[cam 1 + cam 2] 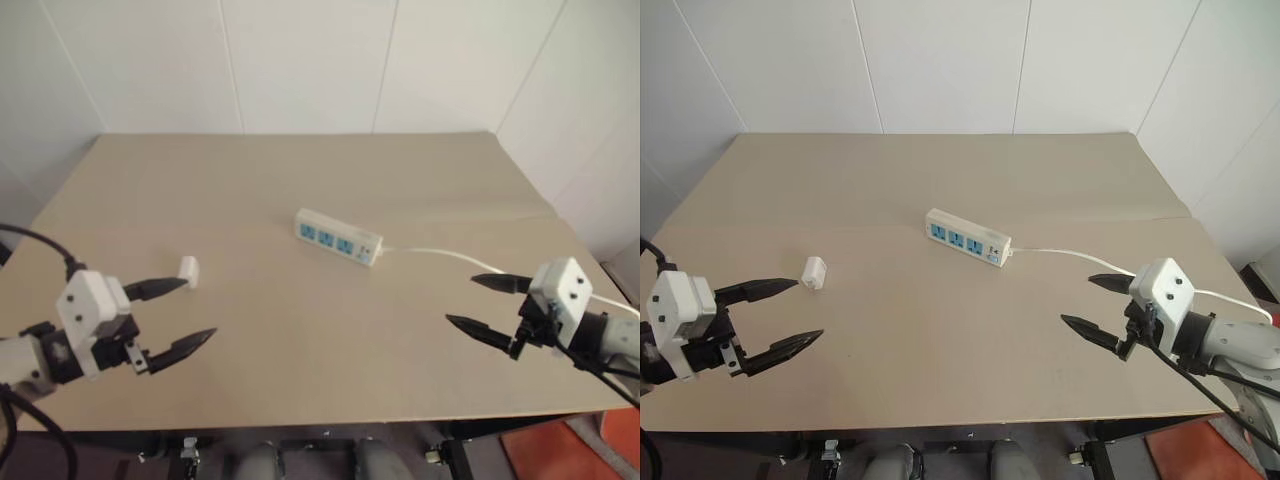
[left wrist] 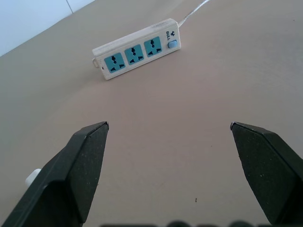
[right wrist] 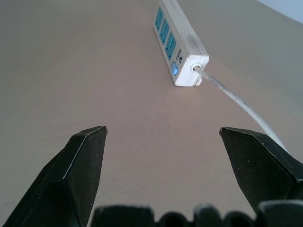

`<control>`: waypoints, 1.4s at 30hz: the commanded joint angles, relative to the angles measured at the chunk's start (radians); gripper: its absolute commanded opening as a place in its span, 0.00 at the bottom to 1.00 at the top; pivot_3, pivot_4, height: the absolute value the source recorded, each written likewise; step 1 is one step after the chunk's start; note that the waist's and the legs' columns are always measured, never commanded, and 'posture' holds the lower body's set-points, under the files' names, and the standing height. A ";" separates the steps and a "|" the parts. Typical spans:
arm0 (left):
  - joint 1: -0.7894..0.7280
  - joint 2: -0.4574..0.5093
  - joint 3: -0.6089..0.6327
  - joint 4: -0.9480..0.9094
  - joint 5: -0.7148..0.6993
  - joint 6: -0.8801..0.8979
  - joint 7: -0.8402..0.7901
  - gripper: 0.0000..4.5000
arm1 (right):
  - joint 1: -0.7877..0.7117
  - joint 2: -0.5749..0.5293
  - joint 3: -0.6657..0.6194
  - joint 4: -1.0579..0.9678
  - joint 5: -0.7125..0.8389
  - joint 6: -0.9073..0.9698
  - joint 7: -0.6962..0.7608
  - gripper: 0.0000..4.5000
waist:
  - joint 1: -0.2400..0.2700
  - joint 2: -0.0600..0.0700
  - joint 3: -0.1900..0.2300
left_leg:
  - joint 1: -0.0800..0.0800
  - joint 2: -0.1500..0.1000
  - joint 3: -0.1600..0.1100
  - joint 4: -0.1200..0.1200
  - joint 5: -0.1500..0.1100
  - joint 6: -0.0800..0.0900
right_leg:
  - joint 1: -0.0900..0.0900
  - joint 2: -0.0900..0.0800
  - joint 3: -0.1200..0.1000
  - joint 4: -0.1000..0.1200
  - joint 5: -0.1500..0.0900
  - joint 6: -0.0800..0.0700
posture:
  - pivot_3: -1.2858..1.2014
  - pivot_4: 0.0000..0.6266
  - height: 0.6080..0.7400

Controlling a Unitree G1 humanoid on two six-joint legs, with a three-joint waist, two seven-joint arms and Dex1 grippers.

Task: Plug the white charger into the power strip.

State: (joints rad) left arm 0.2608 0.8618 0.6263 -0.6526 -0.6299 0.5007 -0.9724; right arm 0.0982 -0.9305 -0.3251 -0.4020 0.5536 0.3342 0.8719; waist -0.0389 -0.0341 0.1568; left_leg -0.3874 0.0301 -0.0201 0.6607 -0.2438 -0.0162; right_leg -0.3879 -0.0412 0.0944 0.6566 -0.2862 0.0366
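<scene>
The power strip (image 1: 339, 237) lies near the middle of the tan table, three blue sockets facing me, its white cable (image 1: 440, 254) running off to the right. The white charger (image 1: 188, 271) sits on the table's left part, well apart from the strip. My left gripper (image 1: 183, 314) hovers open just in front of the charger, nothing between its fingers. At the right side my right gripper (image 1: 487, 304) is open and empty too, close to the cable. In the left wrist view the power strip (image 2: 136, 49) lies ahead, and the charger's corner (image 2: 32, 176) peeks past one finger.
The table (image 1: 300, 350) runs back to a white panelled wall (image 1: 300, 60). Its front edge lies just below both grippers, and its right edge passes under my right arm. A black cable (image 1: 40, 245) loops by my left arm.
</scene>
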 commanded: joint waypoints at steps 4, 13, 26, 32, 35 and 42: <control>-0.012 0.006 0.000 -0.006 0.000 -0.026 0.003 1.00 | -0.016 0.009 -0.029 -0.018 -0.017 -0.014 0.008 1.00 | 0.000 0.000 0.000 | 0.000 0.000 0.000 0.000 0.000 0.000 | 0.000 0.000 0.000 0.000 0.000 0.000 | 0.52 0.24 1.00; -0.017 0.003 -0.014 -0.001 0.008 -0.038 0.005 1.00 | -0.035 0.023 -0.022 -0.009 -0.052 -0.025 0.007 1.00 | -0.001 0.000 0.000 | 0.000 0.000 0.000 0.000 0.000 0.000 | 0.000 0.000 0.000 0.000 0.000 0.000 | 0.52 0.24 1.00; -0.129 -0.018 -0.161 0.019 -0.004 -0.049 0.037 1.00 | -0.651 0.182 0.524 0.519 -0.641 -0.256 -0.119 1.00 | -0.006 0.000 0.001 | 0.000 0.000 0.002 0.000 0.000 0.000 | -0.003 0.001 0.001 0.001 0.001 -0.001 | 0.52 0.24 1.00; -0.136 -0.027 -0.185 0.020 0.008 -0.059 0.057 1.00 | -0.863 0.277 0.719 0.868 -0.912 -0.386 -0.220 1.00 | -0.007 0.001 0.002 | -0.003 0.000 0.001 0.000 0.000 0.000 | -0.006 0.000 0.001 0.003 0.001 -0.001 | 0.52 0.24 1.00; -0.134 -0.036 -0.187 0.009 0.006 -0.056 0.077 1.00 | -0.926 0.310 0.753 1.011 -0.973 -0.445 -0.269 0.96 | -0.010 0.001 0.001 | -0.001 0.000 -0.001 0.000 0.000 0.000 | -0.006 -0.001 0.001 0.004 0.001 -0.002 | 0.52 0.24 1.00; -0.099 -0.048 -0.177 -0.023 0.000 -0.055 0.102 1.00 | -0.957 0.320 0.724 1.070 -0.962 -0.529 -0.259 0.49 | -0.009 0.001 0.002 | 0.000 0.000 -0.004 0.000 0.000 0.000 | -0.004 -0.002 0.001 0.005 0.001 -0.002 | 0.52 0.24 1.00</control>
State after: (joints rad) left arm 0.1603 0.8153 0.4284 -0.6385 -0.6260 0.4606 -0.8807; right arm -0.8531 -0.5951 0.4256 0.6785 -0.4116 -0.1723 0.6081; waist -0.0482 -0.0326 0.1585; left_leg -0.3875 0.0303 -0.0244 0.6603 -0.2437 -0.0163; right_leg -0.3925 -0.0430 0.0952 0.6619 -0.2853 0.0351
